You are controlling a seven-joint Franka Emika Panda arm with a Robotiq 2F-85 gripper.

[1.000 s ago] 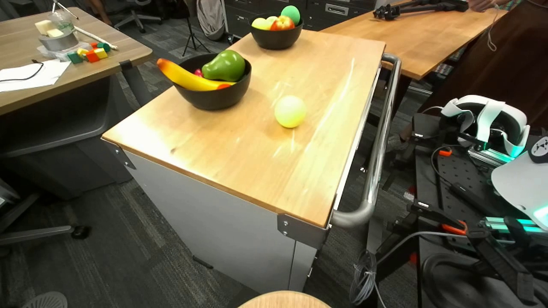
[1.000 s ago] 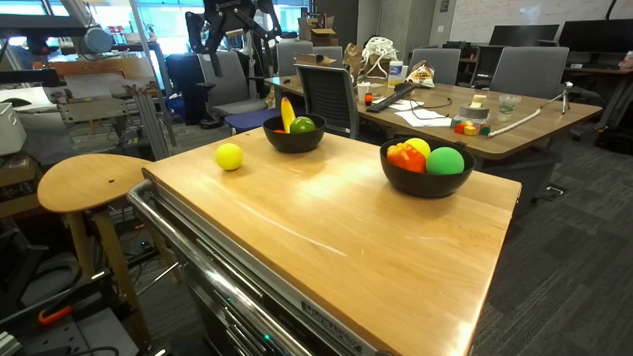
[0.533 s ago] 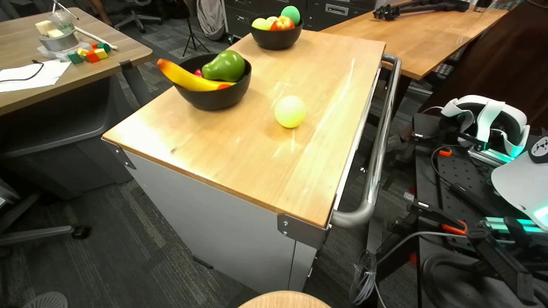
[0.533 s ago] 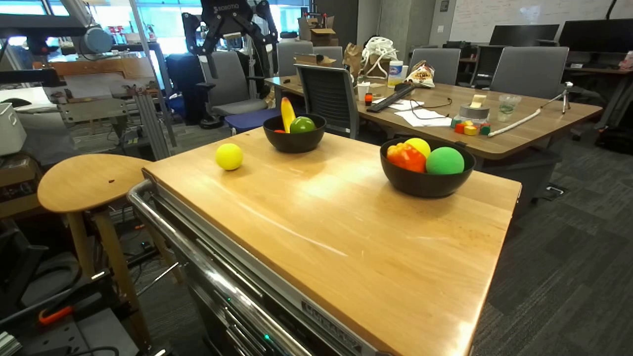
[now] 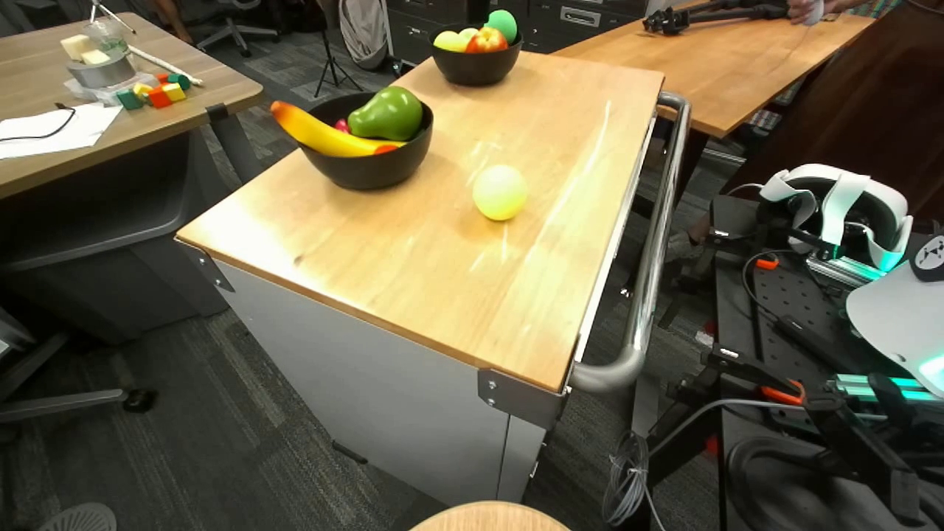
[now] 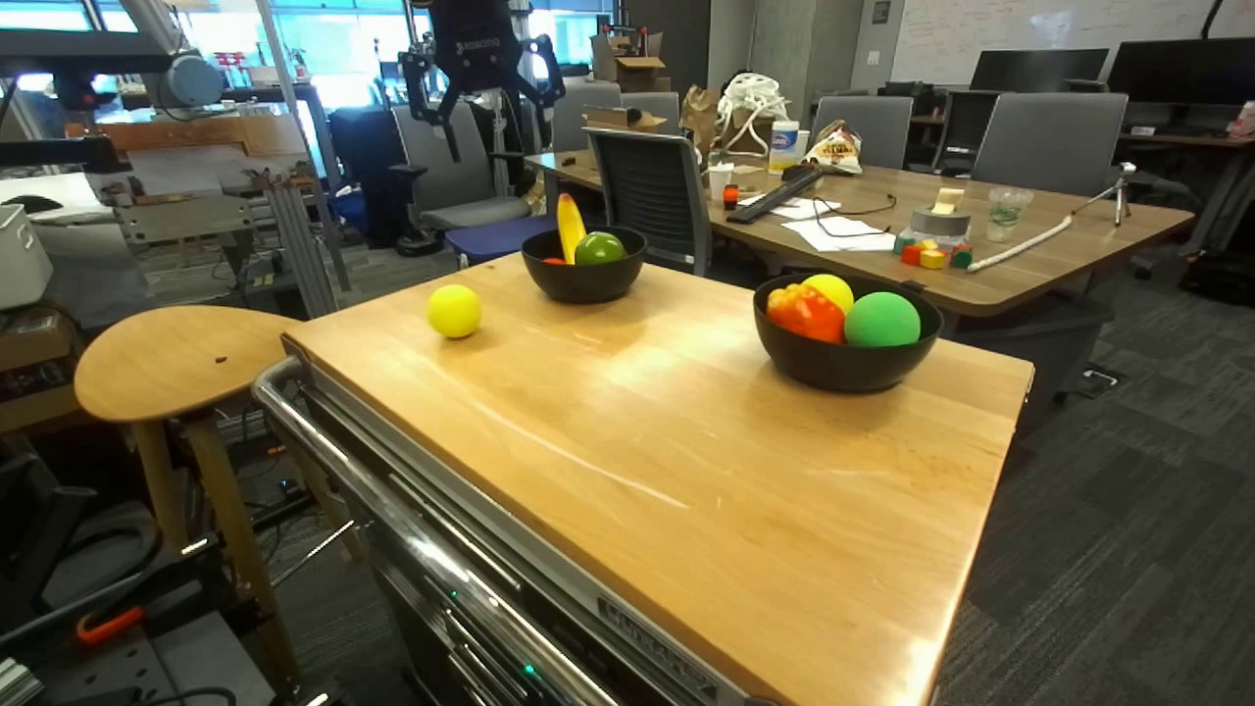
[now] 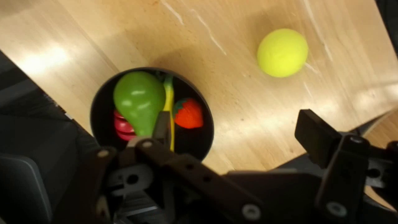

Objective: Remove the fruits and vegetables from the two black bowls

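Observation:
One black bowl [image 5: 372, 169] holds a yellow banana [image 5: 324, 139], a green pear [image 5: 387, 114] and a small pinkish-red piece [image 7: 123, 126]; a red strawberry [image 7: 189, 113] also lies in it in the wrist view. The farther black bowl [image 5: 476, 70] contains a green ball [image 6: 882, 319], a red-orange pepper-like piece [image 6: 804, 312] and yellow pieces [image 6: 831, 289]. A yellow-green ball [image 7: 282, 53] rests on the wooden top outside both bowls. My gripper [image 7: 233, 118] hangs high above the cart, open, its fingers wide apart with nothing between them. One finger [image 7: 161, 126] covers part of the banana in the wrist view.
The wooden cart top [image 6: 627, 431] has a metal handle rail [image 5: 660, 243] along one side. A round stool [image 6: 176, 358] stands by the cart. A table [image 6: 1049, 265] with papers, tape and blocks is behind. A person's hand [image 5: 804, 10] shows at another table.
In an exterior view my gripper has come down and shifted a little to the right, still open. Bowls, produce and the loose ball have not moved. A hand shifts at the far table.

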